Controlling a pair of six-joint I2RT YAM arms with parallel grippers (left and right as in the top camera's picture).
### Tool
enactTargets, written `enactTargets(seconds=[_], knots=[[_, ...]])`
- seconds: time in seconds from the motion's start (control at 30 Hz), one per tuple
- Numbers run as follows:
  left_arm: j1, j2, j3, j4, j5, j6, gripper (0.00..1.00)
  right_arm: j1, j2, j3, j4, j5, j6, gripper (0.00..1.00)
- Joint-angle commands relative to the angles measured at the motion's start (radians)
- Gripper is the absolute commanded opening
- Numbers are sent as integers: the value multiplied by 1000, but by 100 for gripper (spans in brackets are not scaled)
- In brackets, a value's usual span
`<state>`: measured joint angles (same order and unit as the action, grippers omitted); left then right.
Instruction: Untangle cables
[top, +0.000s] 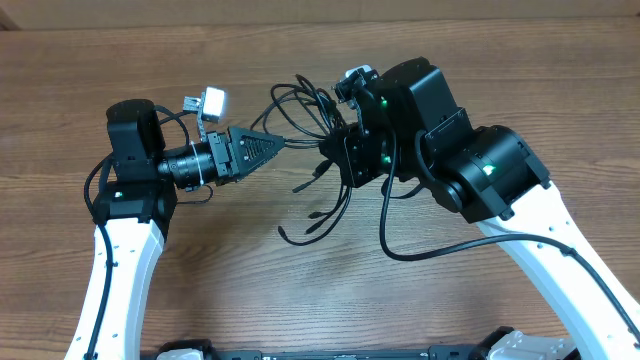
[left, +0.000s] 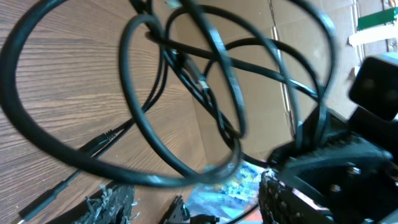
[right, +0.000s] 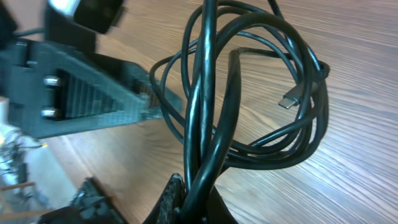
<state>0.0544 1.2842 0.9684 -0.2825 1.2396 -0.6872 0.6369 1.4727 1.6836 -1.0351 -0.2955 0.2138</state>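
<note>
One tangle of cables (top: 322, 118) sits just to the 12 o'clock side of the centre of the table (top: 120, 40), between the two grippers. How many cords it holds cannot be counted, as the loops overlap too closely.

The right gripper (top: 332, 150) comes in from 3 o'clock. Its fingers are clenched on the cables, and a bunch of strands runs out from between them.

The left gripper (top: 272, 144) comes in from 9 o'clock. Its tip is at the 9 o'clock edge of the loops, against a strand. Its fingers are open and grasp nothing yet.

From above, at least four loose ends trail from the tangle toward 6 and 7 o'clock. The right wrist view shows one plug (right: 291, 99) clearly, lying inside the coil.
</note>
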Motion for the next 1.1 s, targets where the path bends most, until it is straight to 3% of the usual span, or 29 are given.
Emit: enactTargets(seconds=[0.0, 0.03, 0.07, 0.2, 0.6, 0.9, 1.07], knots=[[2, 4, 9, -5, -23, 37, 50, 5, -46, 20, 20, -117, 8, 4], [2, 4, 9, -6, -32, 37, 31, 5, -47, 20, 20, -131, 8, 4], [2, 4, 9, -8, -43, 37, 4, 6, -47, 20, 18, -133, 10, 4], [2, 4, 9, -32, -72, 26, 4, 5, -47, 20, 4, -95, 14, 4], [20, 4, 9, -59, -55, 30, 4, 4, -51, 20, -117, 456, 16, 4], [114, 4, 9, -59, 72, 30, 4, 2, -105, 20, -165, 979, 110, 4], [165, 3, 9, -58, 156, 44, 4, 2, -154, 20, -166, 1152, 153, 4]])
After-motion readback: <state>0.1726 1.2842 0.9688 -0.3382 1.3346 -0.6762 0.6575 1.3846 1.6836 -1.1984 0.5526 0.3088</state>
